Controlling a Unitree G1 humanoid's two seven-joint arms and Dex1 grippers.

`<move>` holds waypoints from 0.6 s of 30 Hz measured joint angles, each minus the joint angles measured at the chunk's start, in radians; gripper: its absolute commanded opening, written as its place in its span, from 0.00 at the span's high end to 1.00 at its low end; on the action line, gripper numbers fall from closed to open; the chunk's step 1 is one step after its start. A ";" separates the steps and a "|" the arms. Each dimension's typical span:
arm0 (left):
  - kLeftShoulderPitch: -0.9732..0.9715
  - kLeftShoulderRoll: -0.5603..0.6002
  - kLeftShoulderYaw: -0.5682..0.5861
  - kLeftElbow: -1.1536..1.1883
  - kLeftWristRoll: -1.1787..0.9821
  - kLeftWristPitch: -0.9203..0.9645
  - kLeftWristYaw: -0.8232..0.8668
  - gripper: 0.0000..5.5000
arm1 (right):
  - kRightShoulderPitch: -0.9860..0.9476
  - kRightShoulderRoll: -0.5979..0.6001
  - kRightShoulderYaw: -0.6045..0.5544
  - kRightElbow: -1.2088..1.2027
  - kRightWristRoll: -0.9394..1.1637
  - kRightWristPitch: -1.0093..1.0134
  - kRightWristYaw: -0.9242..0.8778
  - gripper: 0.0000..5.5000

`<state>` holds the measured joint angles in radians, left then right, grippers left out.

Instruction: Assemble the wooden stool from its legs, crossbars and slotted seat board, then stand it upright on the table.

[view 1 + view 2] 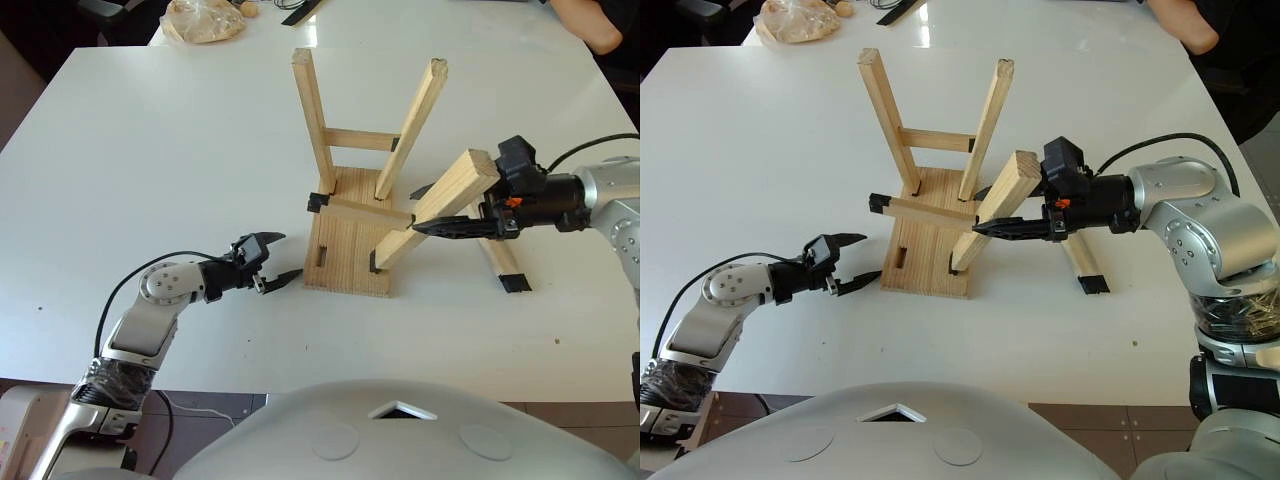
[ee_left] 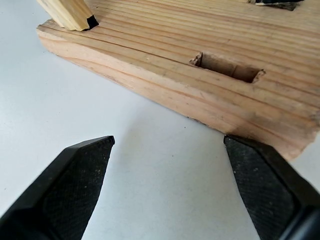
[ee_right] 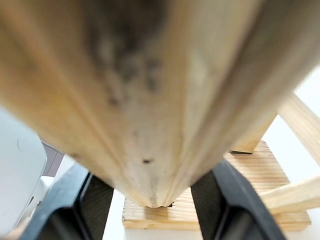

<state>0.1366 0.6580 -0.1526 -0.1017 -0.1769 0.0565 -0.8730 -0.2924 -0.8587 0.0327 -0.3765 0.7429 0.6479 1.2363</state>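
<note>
The slotted seat board [image 1: 345,250] lies flat in the middle of the table. Two legs [image 1: 315,110] joined by a crossbar [image 1: 360,139] stand up from its far side. A third leg [image 1: 440,205] leans to the right, its lower end at the board's near right corner. My right gripper [image 1: 420,228] is shut on this leg, whose face spans the right wrist view [image 3: 150,100] between the fingers [image 3: 95,200]. Another crossbar [image 1: 365,208] runs from this leg toward the board's left edge. My left gripper [image 1: 272,262] is open just left of the board, facing an empty slot [image 2: 227,67].
A loose leg [image 1: 500,262] with a black end lies on the table under my right arm. A crumpled bag [image 1: 205,20] sits at the far edge, with a dark cable [image 1: 300,12] beside it. White tabletop [image 1: 150,150] stretches to the left.
</note>
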 measured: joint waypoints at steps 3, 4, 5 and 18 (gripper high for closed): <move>0.003 -0.001 0.001 -0.011 0.002 0.012 0.004 0.25 | 0.007 -0.003 0.003 0.000 -0.006 -0.018 0.005 0.63; 0.004 -0.003 0.001 -0.018 0.003 0.023 0.006 0.25 | 0.007 -0.004 0.008 0.003 -0.016 -0.038 0.010 0.63; 0.005 -0.004 0.002 -0.023 0.003 0.033 0.007 0.25 | 0.008 -0.005 0.014 0.007 -0.026 -0.059 0.014 0.63; -0.003 -0.041 -0.003 -0.088 -0.001 0.074 0.007 0.25 | -0.021 -0.016 0.041 0.090 -0.081 -0.169 0.024 0.63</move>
<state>0.1335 0.6169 -0.1552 -0.1902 -0.1784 0.1301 -0.8657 -0.3138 -0.8751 0.0735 -0.2865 0.6616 0.4790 1.2606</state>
